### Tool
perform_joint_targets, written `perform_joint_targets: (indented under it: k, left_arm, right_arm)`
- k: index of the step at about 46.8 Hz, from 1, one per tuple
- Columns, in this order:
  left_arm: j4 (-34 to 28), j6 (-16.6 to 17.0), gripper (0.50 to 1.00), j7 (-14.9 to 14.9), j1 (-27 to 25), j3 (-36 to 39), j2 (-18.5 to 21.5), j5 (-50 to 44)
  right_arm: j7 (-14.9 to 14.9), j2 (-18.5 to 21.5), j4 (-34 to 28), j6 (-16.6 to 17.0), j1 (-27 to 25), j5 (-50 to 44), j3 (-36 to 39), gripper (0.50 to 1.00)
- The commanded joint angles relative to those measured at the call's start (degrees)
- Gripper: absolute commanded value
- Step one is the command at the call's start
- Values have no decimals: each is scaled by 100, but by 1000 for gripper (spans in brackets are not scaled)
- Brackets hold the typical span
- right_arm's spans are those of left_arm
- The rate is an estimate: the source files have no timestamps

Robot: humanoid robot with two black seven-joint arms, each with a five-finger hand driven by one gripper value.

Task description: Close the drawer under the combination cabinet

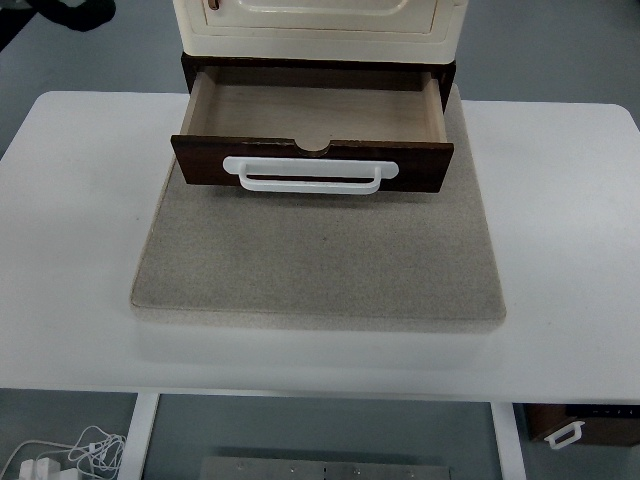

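Drawer [312, 112]: dark-wood front, pale wood interior, empty; pulled well out from the base of the combination cabinet [318, 22], which stands at the middle of the worktop's far edge. Status: open; task not begun.

Handle [310, 174]: white bar, horizontal, centred on the drawer front, below a half-round notch in the front's top edge.

Mat [320, 260]: grey felt pad under cabinet and drawer, running toward the worktop's near edge.

Worktop [80, 220]: white, bare on either side of the mat.

Hands: neither is in view, so how far they are open and whether they hold anything cannot be told. A dark shape shows at the picture's top-left corner, beyond the worktop; unidentified.

Handling note (judgement): push flat on the middle of the drawer front, at or just beside the handle, straight toward the far edge. An off-centre push would likely skew the drawer in its runners or shift the cabinet on the mat. Press until the front sits flush.
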Motion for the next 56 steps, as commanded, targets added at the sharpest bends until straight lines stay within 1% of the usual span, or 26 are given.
perform_joint_targets:
  k: [1, 6, 9, 13, 22, 30, 35, 39, 48, 52, 56]
  left_arm:
    - [-125, -108, 996, 90, 0, 283, -35, 30]
    - [-266, -275, 996, 108, 8, 617, -70, 39]
    - [-389, -293, 996, 143, 8, 881, -79, 48]
    - [-512, -363, 996, 274, 17, 1223, -79, 231]
    - [-653, -750, 996, 380, 175, 1628, -149, 768]
    - [-776, -794, 999, 881, 210, 1953, -149, 918]
    - [-820, -926, 999, 1153, 219, 2173, -140, 1119]
    - [-811, -970, 999, 1347, 228, 2375, -158, 1295]
    - [-811, -944, 999, 1505, 447, 2586, -254, 1761]
    - [-741, -900, 999, 1637, 562, 2604, -298, 1876]
    - [-662, -891, 999, 1830, 571, 2701, -298, 1876]
  right_arm:
    - [0, 0, -1, -2, 1, -7, -8, 952]
    - [0, 0, 8, -2, 1, 1, -8, 952]
    - [0, 0, -1, -2, -8, 1, -8, 952]
    - [0, 0, -1, -2, 1, 1, -8, 952]
    - [0, 0, 8, -2, 1, 1, 1, 952]
    - [0, 0, -1, -2, 1, 1, 1, 952]
    - [0, 0, 8, -2, 1, 1, 1, 952]
    - [0, 0, 8, -2, 1, 1, 1, 952]
    - [0, 0, 8, -2, 1, 1, -8, 952]
    - [0, 0, 8, -2, 1, -7, 1, 952]
    - [0, 0, 8, -2, 1, 1, 1, 952]
